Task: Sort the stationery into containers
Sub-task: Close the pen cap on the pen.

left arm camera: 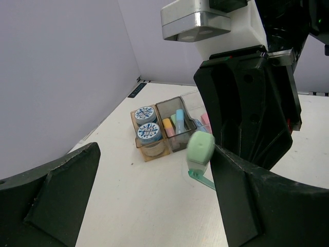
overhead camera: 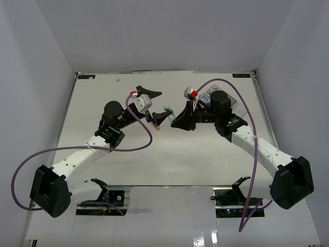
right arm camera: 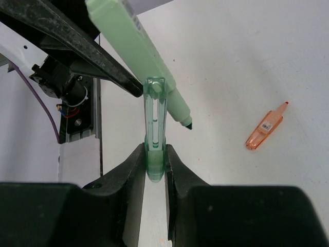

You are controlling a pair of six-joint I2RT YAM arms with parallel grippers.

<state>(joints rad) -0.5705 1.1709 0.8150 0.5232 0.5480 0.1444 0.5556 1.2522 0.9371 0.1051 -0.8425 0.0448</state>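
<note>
While right fingers (right arm camera: pixel 128 175) pinch a green cap (right arm camera: pixel 154 128), left fingers (left arm camera: pixel 56 190) spread wide, green marker (left arm camera: pixel 200 146) between them.

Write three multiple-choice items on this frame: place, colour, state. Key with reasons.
1. The two patterned rolls sit in: A amber tray, B a drawer, C a cup.
2. The loose piece on the table is: A pink, B orange, C yellow.
3. The right gripper is: A wide open, B shut on the green cap, C shut on a roll.
Key: 1 A, both show inside amber walls; 2 B, orange in the right wrist view; 3 B, fingers pinch the cap.
</note>
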